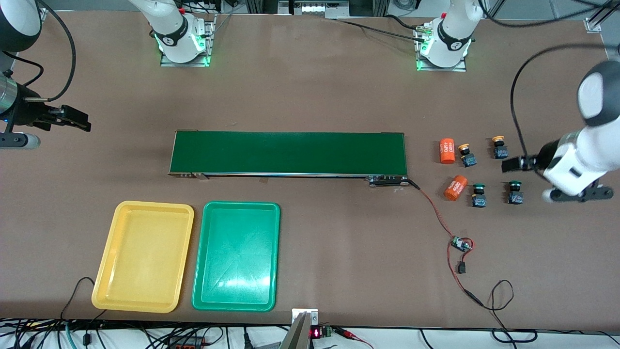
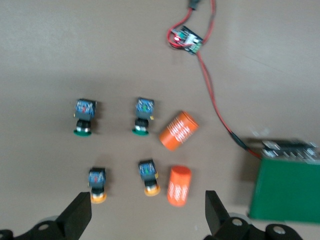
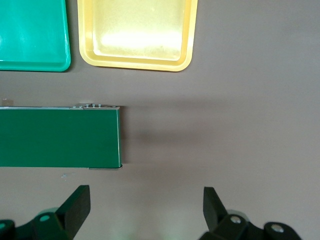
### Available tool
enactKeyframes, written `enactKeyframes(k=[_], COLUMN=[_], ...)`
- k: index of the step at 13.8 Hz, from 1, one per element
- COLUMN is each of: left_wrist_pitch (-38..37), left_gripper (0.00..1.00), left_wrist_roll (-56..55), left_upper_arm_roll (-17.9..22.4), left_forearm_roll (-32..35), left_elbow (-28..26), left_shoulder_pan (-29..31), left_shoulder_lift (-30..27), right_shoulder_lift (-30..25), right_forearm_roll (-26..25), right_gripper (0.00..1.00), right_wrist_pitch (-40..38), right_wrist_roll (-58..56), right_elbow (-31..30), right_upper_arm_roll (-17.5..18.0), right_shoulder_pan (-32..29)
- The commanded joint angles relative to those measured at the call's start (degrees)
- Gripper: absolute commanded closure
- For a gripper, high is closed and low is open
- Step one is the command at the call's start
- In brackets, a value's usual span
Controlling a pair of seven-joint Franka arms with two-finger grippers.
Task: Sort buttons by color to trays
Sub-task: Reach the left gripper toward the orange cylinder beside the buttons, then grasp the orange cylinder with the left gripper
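All four buttons [image 1: 489,172] sit unsorted at the desk's [image 1: 315,92] left-arm end; both trays [image 1: 236,208] empty; left pincer [image 2: 145,220] and right pincer [image 3: 145,212] gape open.

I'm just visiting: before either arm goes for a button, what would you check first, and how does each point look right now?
1. Left gripper open: ok, jaws wide, over the table beside the buttons.
2. Right gripper open: ok, empty, over the table at the right arm's end of the conveyor belt; that arm waits.
3. All four buttons in sight: ok, yellow buttons, green buttons, each standing apart.
4. Orange cylinders out of the way: not ok, they lie close beside two buttons.
5. Yellow tray and green tray ready: ok, nothing in either.
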Motion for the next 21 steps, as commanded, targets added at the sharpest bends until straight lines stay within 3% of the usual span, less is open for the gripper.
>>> enactKeyframes(k=[1, 3, 6, 12, 16, 21], left_wrist_pitch=[6.4, 10.7, 12.7, 13.4, 14.7, 19.0], left_gripper=[0.00, 0.00, 0.00, 0.00, 0.00, 0.00], left_wrist_roll=[0.4, 0.7, 16.2, 32.1, 34.4, 38.0], left_upper_arm_roll=[-0.1, -0.1, -0.2, -1.3, -4.0, -4.5], left_forearm_roll=[-0.4, -0.7, -1.1, -1.0, -0.9, -1.1], left_elbow=[-4.4, -6.9, -8.0, -8.6, -8.6, -8.7], left_shoulder_pan=[1.1, 1.1, 1.0, 0.3, 0.1, 0.3], left_shoulder_lift=[2.4, 4.2, 7.7, 11.8, 12.9, 15.4], right_shoulder_lift=[0.6, 0.6, 0.6, 0.6, 0.7, 0.7], right_forearm_roll=[0.6, 0.8, 0.8, 0.9, 0.9, 0.9], right_gripper=[0.00, 0.00, 0.00, 0.00, 0.00, 0.00], right_wrist_pitch=[-0.2, -0.2, -0.1, -0.1, -0.1, -0.1], right_wrist_roll=[-1.1, -0.3, 0.0, 0.2, 0.2, 0.1], right_elbow=[1.1, 1.1, 1.1, 1.0, 1.0, 1.1], right_upper_arm_roll=[0.2, 0.2, 0.1, 0.1, 0.1, 0.1], right_shoulder_pan=[-0.4, -0.3, -0.3, -0.4, -0.4, -0.4])
